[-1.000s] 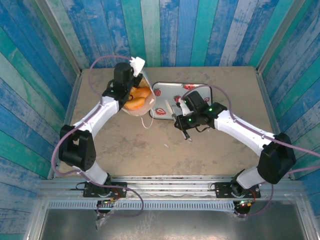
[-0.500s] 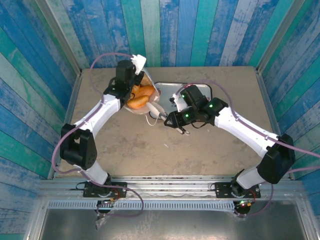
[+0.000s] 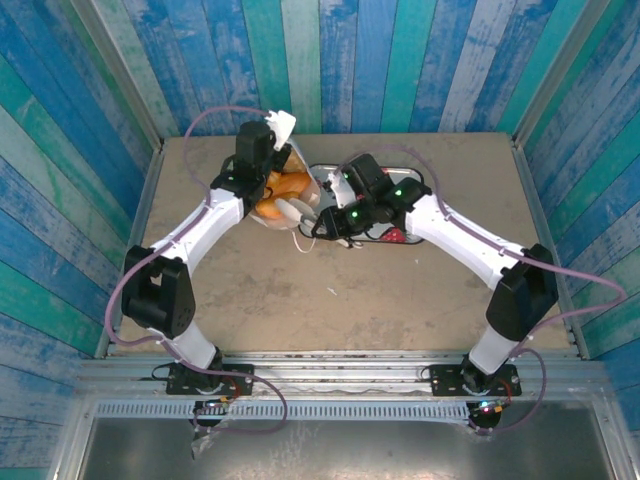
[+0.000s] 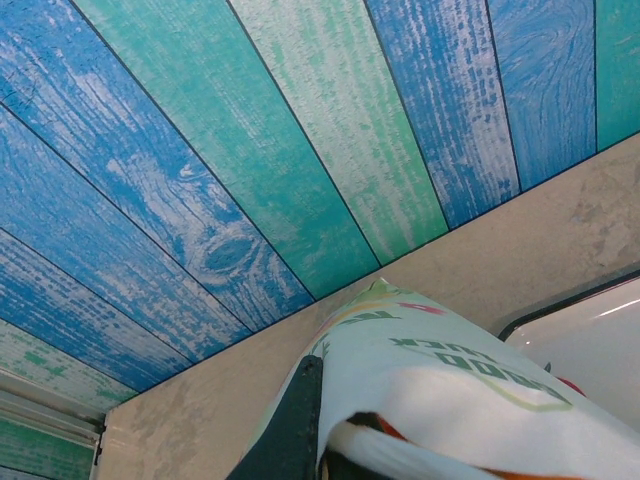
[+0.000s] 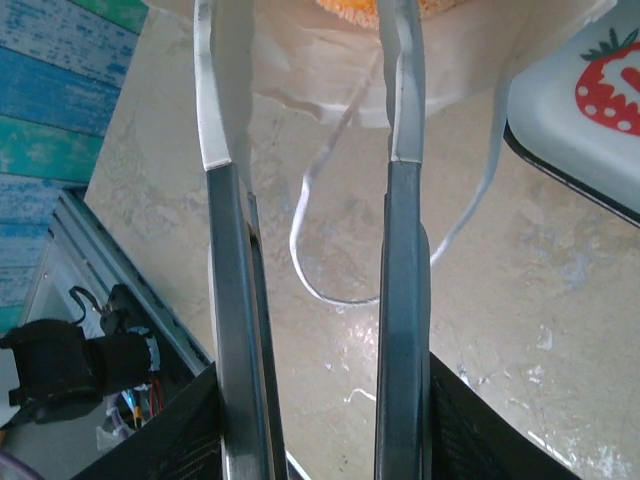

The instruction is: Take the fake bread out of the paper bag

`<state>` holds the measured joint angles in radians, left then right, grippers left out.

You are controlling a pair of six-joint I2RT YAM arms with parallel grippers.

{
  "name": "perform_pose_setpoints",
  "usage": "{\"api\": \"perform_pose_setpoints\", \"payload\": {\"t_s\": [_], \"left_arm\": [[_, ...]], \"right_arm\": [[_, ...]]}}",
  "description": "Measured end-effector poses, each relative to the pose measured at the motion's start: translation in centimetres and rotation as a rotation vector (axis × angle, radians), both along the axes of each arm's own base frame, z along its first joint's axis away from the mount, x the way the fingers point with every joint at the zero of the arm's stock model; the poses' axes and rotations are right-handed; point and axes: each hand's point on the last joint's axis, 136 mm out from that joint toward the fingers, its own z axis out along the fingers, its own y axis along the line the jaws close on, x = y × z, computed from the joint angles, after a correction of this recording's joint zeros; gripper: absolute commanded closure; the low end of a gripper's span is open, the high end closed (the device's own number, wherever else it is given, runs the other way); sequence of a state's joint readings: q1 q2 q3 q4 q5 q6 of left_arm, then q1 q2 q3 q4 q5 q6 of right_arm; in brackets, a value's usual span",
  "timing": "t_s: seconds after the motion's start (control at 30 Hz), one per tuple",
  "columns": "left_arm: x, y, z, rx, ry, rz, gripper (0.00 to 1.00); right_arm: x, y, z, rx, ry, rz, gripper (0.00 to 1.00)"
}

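Far worktop edge: your right gripper (image 3: 321, 232) has reached the paper bag (image 4: 440, 370), jaws spread for fake bread (image 3: 280, 190); left gripper (image 3: 270, 135) pinches its rim.

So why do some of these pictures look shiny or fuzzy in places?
Right wrist view: light glares off the table beneath the fingers. Left wrist view: the paper bag, very close, looks slightly soft; the plank wall is crisp. Top view: even light, no harsh shadows.

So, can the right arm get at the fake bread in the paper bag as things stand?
Probably yes: the left gripper holds the paper bag up by its rim, the right gripper stands open at its mouth, and the fake bread lies just beyond, unblocked.
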<state>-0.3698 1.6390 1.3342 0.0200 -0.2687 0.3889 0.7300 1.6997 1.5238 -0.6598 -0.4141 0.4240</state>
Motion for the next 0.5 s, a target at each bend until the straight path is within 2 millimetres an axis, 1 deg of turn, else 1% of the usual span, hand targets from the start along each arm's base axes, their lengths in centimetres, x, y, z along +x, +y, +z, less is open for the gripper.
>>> {"api": "perform_pose_setpoints", "payload": {"t_s": [0.27,0.5], "left_arm": [[0.0,0.0,0.0,0.005,-0.002,0.005,1.00],[-0.1,-0.1,0.0,0.005,-0.002,0.004,1.00]], "right_arm": [[2.6,1.0,0.1,0.012,0.013,-0.066,0.51],[4.5,1.7,-0.8,0.033,0.049,-0.112,0.51]]}}
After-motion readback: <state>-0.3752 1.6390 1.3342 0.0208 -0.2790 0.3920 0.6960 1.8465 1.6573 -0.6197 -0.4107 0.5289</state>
